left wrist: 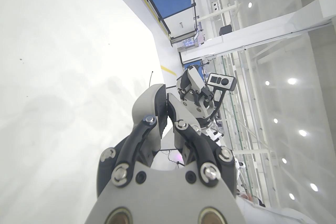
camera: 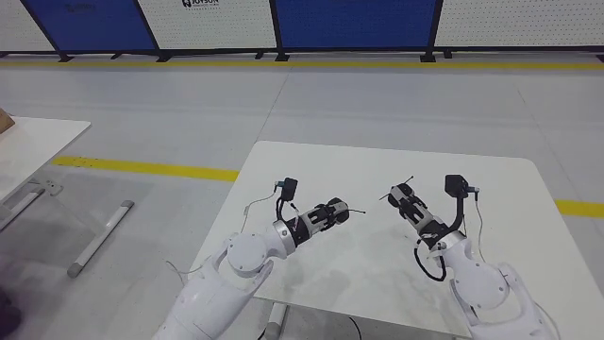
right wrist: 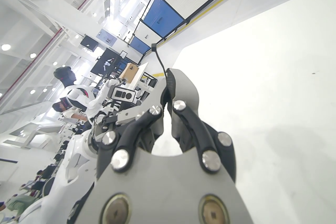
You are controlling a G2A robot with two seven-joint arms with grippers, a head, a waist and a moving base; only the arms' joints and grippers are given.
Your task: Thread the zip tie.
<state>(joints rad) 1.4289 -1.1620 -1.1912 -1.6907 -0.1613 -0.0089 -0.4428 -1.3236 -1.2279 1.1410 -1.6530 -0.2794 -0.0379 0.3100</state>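
The right tool (right wrist: pixel 168 78) is clamped shut on a black zip tie (right wrist: pixel 158 58), whose head sticks out past the fingertips. The left tool (left wrist: pixel 166 96) is closed on a thin black strip (left wrist: pixel 151 79). Both hover over the white bench (camera: pixel 359 161), near each other but apart.

The left arm (camera: pixel 250 253) and right arm (camera: pixel 472 279): white rounded shells, black joint sections, thin cables (camera: pixel 422 263). The left gripper (left wrist: pixel 166 95) and right gripper (right wrist: pixel 168 76): grey base plate (left wrist: pixel 162 193) with two brass-coloured insets (left wrist: pixel 119 217); beyond the base plate, black links (left wrist: pixel 134 135) on silver screws (left wrist: pixel 119 172), grey fingers (left wrist: pixel 145 104) with black ribbed pads (left wrist: pixel 160 103)
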